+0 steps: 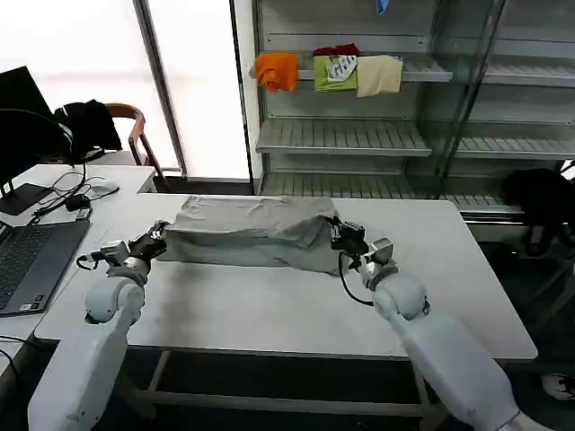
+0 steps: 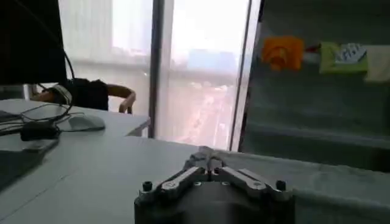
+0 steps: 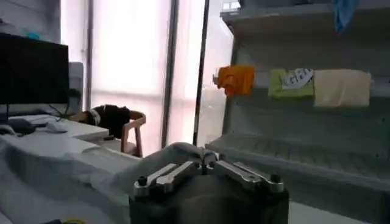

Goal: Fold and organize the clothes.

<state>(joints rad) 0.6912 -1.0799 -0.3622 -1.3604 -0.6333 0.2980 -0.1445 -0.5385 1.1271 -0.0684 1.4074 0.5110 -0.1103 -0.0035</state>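
White rectangular worktop (image 1: pixel 269 305) at centre, on a metal frame. Behind it, a grey metal shelving unit (image 1: pixel 341 135) with slatted shelves; on an upper shelf lie, side by side, an orange folded garment (image 1: pixel 276 70), a green folded garment (image 1: pixel 334 74) with a white label, and a cream folded garment (image 1: pixel 379 75). At left, a second white desk (image 1: pixel 54 193) carries an open grey laptop (image 1: pixel 27 260), a computer mouse (image 1: pixel 99 189) and black cables. Behind it, a wooden chair (image 1: pixel 135 135) draped with a black garment (image 1: pixel 88 124), before bright floor-length windows (image 1: pixel 189 81).
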